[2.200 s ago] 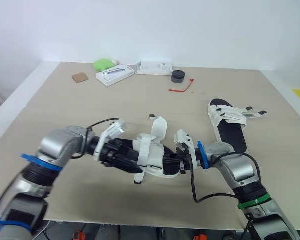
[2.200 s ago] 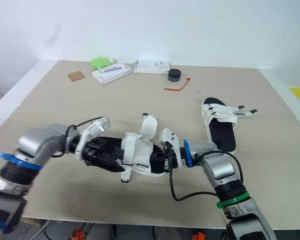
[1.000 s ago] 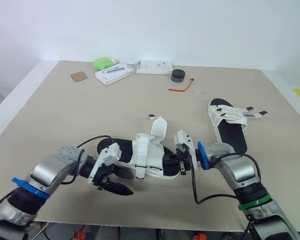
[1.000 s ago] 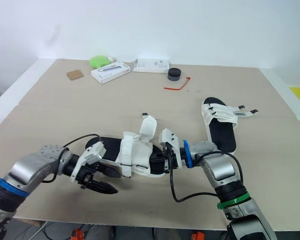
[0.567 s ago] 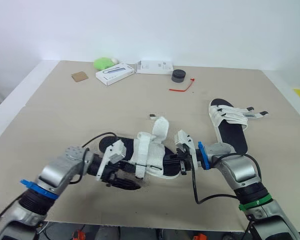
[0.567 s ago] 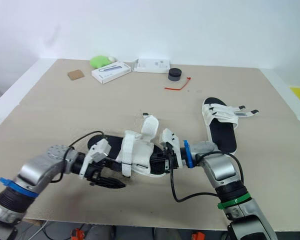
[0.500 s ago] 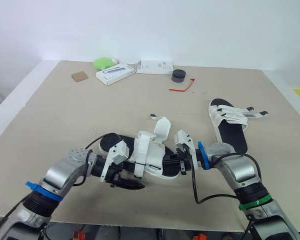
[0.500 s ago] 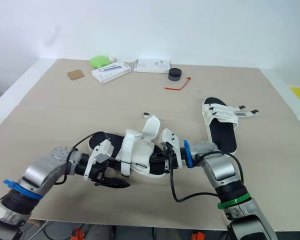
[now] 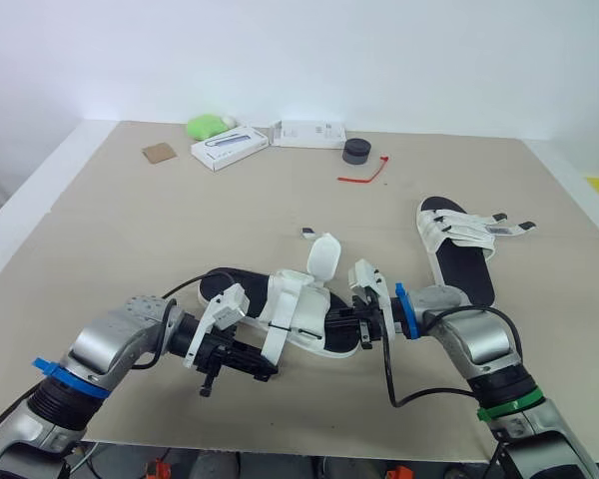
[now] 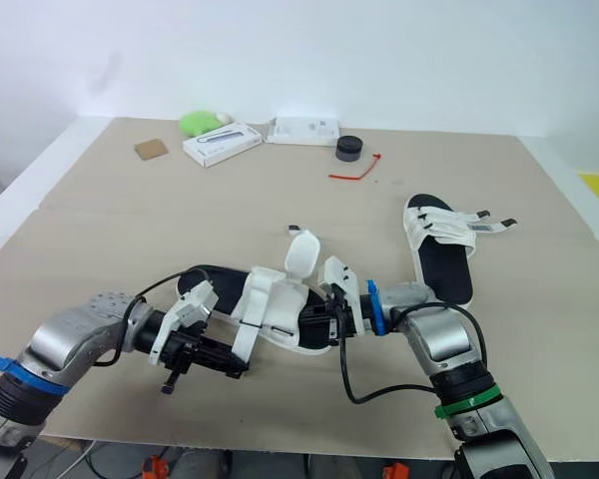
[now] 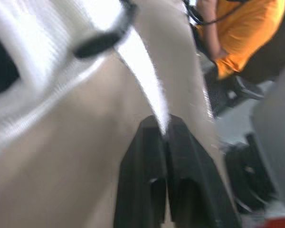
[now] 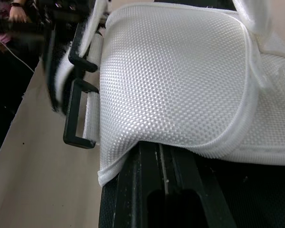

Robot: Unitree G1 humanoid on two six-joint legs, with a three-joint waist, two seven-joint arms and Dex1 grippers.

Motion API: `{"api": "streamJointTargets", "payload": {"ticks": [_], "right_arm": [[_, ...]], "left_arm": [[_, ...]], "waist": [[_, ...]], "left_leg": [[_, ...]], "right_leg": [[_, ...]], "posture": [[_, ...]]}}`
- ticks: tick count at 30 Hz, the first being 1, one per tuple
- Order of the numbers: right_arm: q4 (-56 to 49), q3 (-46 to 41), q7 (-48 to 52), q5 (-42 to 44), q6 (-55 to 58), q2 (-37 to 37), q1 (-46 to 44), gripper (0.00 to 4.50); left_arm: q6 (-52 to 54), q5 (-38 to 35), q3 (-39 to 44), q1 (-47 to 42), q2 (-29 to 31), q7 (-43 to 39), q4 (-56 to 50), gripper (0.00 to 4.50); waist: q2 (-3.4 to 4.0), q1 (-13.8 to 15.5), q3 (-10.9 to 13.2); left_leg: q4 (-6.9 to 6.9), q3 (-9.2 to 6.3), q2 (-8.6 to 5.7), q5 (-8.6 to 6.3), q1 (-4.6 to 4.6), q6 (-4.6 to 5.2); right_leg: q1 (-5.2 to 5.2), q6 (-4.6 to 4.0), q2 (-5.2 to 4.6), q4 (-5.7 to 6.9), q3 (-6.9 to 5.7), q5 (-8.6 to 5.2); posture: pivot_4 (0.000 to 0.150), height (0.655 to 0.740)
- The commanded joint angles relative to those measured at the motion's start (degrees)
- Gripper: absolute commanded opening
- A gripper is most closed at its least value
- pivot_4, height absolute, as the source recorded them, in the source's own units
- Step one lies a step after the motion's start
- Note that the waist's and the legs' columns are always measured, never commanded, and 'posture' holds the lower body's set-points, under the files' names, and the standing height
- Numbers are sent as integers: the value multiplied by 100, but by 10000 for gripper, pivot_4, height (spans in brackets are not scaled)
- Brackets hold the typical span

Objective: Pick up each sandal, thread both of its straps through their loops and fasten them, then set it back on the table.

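The near sandal (image 9: 301, 311) is kept at the front-centre of the counter (image 9: 130, 230), clamped at its right end by the right pincer (image 9: 349, 325). Its loose white strap (image 11: 145, 66) is pinched by the closed left pincer (image 11: 164, 127). The second sandal (image 9: 457, 249) is laid flat, well apart to the right.

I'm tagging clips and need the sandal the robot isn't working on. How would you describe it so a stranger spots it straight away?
Start at the tan table and look to its right side, past the right pincer. There the loose sandal lies flat, black-soled with white straps; unlike the other sandal, it lies alone, with nothing gripping it.
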Motion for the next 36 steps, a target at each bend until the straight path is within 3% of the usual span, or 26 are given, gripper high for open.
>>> {"api": "streamJointTargets", "payload": {"ticks": [1,6,9,18,21,29,36], "right_arm": [[247,285,-51,-161,180,-38,146,0],[281,287,-36,-165,165,-29,128,0],[306,293,-33,-170,155,-14,106,0],[327,295,-44,-178,138,-8,95,0],[306,291,-60,-173,139,-18,122,0],[269,284,-96,-161,148,-22,164,0],[259,288,-101,-154,160,-12,156,0]], "left_arm": [[529,-551,139,-245,350,-499,-433,1668],[1777,-1663,350,-806,641,-835,-737,1668],[2653,-2344,696,-1424,135,-365,-212,1668],[3589,-2241,2344,-2503,-2289,2819,2336,1668],[3772,-2037,2931,-2753,-2781,3783,3219,1668],[4295,-2007,4179,-3000,-3239,4989,4269,1668],[4425,-2569,3684,-2802,-3171,4756,3989,1668]], "waist": [[4,6,0],[0,6,2],[-1,12,3],[4,-31,4],[4,-11,4],[4,8,4],[4,7,4]], "left_leg": [[0,0,0,0,2,0],[0,1,0,-1,2,-1],[1,1,0,-1,4,-1],[10,-10,0,0,-2,2],[22,-13,-1,1,-1,4],[28,-11,-5,1,-5,1],[27,-11,-7,0,-3,-6]], "right_leg": [[2,0,-2,0,0,-1],[0,-2,-2,0,1,-3],[-6,-2,-2,0,-1,-3],[4,33,10,3,0,19],[8,38,10,4,-2,25],[10,45,7,3,3,30],[12,46,6,3,3,31]], "posture": [[1500,7400],[1500,7400],[1500,7400],[1500,7400],[1500,7400],[1500,7400],[1500,7400]]}}
